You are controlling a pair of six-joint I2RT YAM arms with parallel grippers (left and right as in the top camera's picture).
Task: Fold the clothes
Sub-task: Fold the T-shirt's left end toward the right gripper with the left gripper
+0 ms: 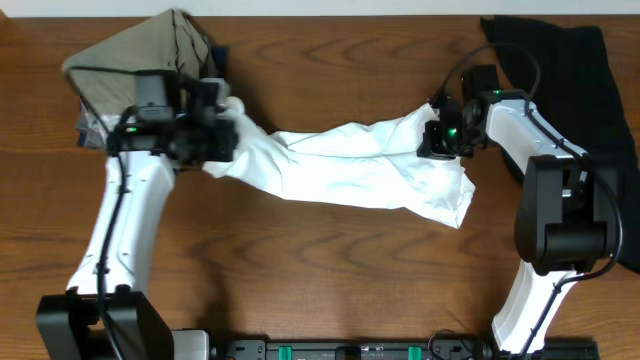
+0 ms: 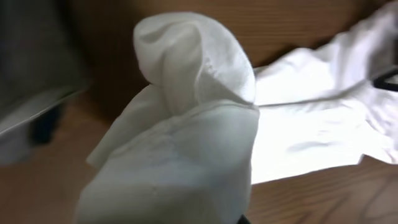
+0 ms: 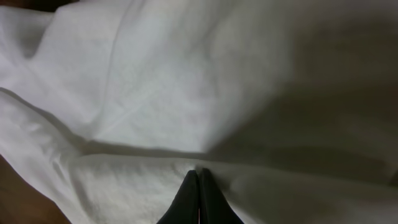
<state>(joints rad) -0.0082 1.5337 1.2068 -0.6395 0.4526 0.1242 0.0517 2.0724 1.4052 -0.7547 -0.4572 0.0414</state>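
Observation:
The white T-shirt is stretched in a bunched band across the middle of the table between my two grippers. My left gripper holds its left end; in the left wrist view the cloth wraps over the jaws and hides them. My right gripper is on the shirt's right end; in the right wrist view its fingertips are pressed together on the white cloth. The green print is hidden. A black garment lies at the far right.
An olive-grey garment lies at the back left, behind my left arm. The black garment hangs to the table's right edge. Bare wood shows in front of the shirt.

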